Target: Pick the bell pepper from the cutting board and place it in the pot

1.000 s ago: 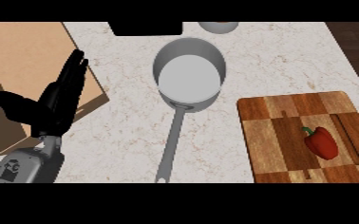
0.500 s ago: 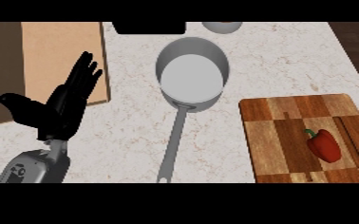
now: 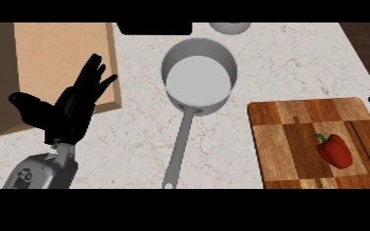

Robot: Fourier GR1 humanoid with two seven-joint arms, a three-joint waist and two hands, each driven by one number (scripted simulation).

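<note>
A red bell pepper with a green stem lies on the wooden cutting board at the right. The grey pot stands in the middle of the counter, its long handle running toward the lower edge. My left hand rests at the left with fingers straight and pointing up, holding nothing, far from the pepper. My right hand does not show.
A tan wooden surface fills the upper left corner beside the marble counter. A black object and a grey bowl sit along the far edge behind the pot.
My left hand has shifted to the right and a little up. The view has slid so the pot and board sit slightly lower and more to the right.
</note>
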